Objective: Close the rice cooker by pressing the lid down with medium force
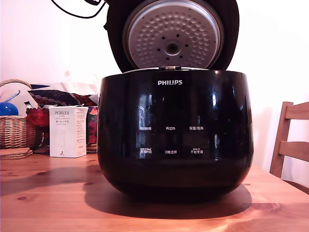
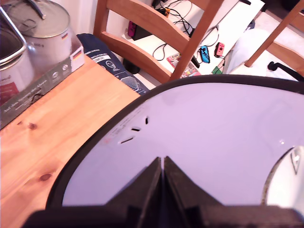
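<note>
Wooden table (image 1: 43, 198), rice cooker (image 1: 175, 135) with lid (image 1: 172, 35) fully up; gripper (image 2: 162, 164), fingers pressed together, at its back. Nothing closed yet.

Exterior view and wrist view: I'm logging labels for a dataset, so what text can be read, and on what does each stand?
"PHILIPS": white, on the rice cooker front, below the open lid.
Six small white button labels on the cooker front: too small to read.
"PORLEX": on the white box; the smaller lines below are unreadable.
Print on the grey carton under the pots, wrist view: blurred, unreadable.
</note>
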{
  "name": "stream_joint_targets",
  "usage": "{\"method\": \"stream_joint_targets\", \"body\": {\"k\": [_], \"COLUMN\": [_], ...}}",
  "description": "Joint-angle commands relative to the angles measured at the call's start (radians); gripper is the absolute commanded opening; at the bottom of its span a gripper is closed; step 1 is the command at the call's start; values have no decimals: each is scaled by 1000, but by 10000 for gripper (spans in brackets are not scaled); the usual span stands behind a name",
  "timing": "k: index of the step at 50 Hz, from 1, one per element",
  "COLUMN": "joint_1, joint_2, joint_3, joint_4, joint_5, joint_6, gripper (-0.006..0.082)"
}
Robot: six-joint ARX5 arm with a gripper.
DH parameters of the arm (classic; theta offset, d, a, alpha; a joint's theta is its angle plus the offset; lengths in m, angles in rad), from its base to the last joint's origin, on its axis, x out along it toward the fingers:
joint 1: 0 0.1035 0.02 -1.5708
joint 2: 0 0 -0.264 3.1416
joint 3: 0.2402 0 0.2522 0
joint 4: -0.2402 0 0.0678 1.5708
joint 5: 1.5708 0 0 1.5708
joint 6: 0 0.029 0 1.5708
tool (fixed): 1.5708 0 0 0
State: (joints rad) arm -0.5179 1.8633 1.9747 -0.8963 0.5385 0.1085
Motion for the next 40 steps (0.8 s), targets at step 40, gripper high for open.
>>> {"method": "stream_joint_targets", "body": {"k": [40], "joint_1": [-61], "joint_2": [-10], "joint_3": [-298], "joint_4": [211], "joint_5": [-24], "joint_6": [23], "gripper": [-23]}}
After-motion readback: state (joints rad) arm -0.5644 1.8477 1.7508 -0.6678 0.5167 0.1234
